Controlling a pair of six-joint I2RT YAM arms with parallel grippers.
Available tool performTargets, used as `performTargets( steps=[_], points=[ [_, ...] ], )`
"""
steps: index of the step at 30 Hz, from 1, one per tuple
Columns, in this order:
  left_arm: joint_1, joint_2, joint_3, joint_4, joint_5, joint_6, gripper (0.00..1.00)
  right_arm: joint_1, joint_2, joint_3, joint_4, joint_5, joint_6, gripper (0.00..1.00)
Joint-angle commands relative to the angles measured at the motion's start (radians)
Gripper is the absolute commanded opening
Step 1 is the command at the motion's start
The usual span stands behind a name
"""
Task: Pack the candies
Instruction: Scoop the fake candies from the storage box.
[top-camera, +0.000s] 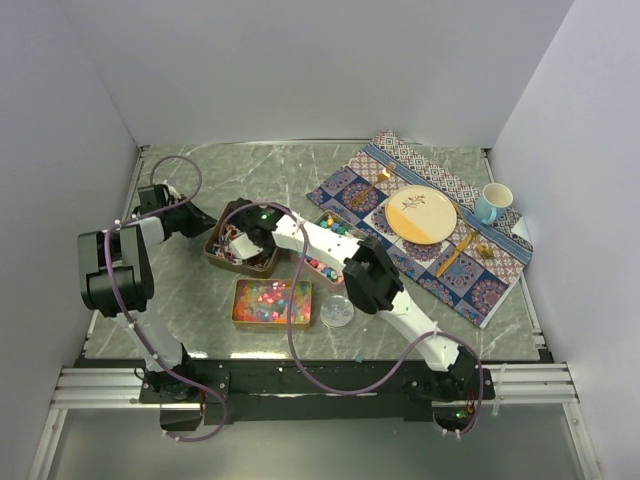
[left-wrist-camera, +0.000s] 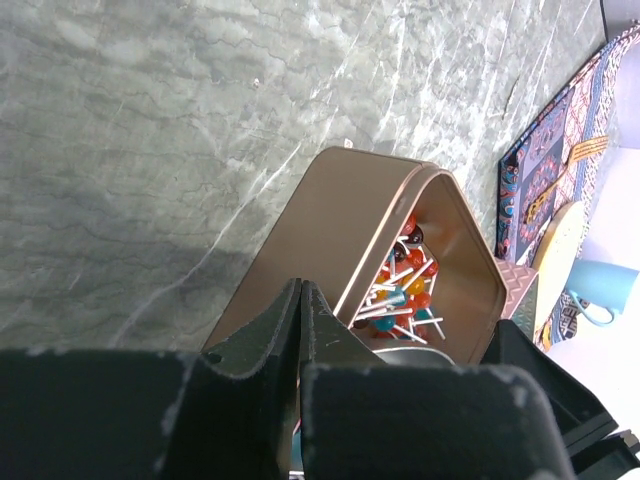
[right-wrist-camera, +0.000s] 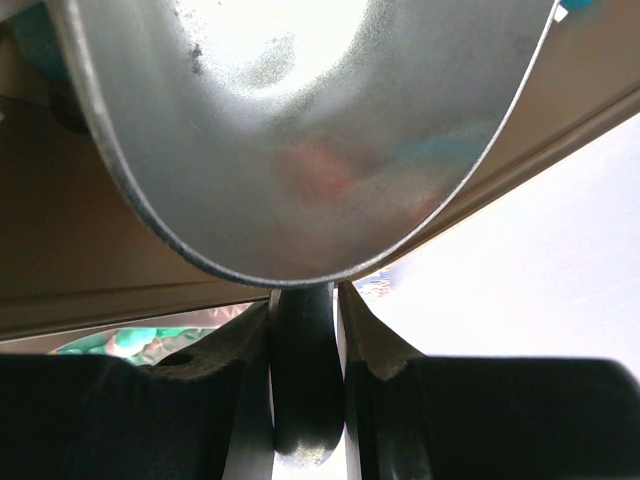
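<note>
A: Left pincer (left-wrist-camera: 300, 308)?
B: Narrow, nipped on the wall of the copper-coloured angular tin (left-wrist-camera: 330, 230). Stick sweets (left-wrist-camera: 405, 285) lay heaped inside that tin.
A: Right pincer (right-wrist-camera: 303, 300)?
B: Clamped on the dark handle of a metal scoop (right-wrist-camera: 300, 130), reaching into the same tin. Could not tell what the bowl carried.
A: Other candies?
B: Loose multicoloured candies (top-camera: 272, 300) filled an oblong tin (top-camera: 235, 300) on the counter (top-camera: 180, 290), just on the arms' side of the angular one. More lay beneath the right arm.
</note>
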Motion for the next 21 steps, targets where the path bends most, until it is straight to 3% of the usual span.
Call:
performTargets(
  steps=[1,14,18,21],
  points=[
    [-0.032,-0.047,-0.028,-0.016,0.111,-0.023,0.09,0.059,-0.103,-0.046,0.131,-0.037,-0.096,0.00],
    [-0.031,-0.052,-0.026,-0.005,0.119,-0.034,0.09,0.098,-0.156,-0.144,0.187,0.152,-0.202,0.00],
    [-0.029,-0.065,-0.043,0.002,0.120,-0.040,0.09,0.109,-0.134,-0.156,0.174,0.132,-0.147,0.00],
    [-0.031,-0.076,-0.048,0.002,0.125,-0.039,0.09,0.102,-0.072,-0.077,0.106,0.082,-0.046,0.00]
  ],
)
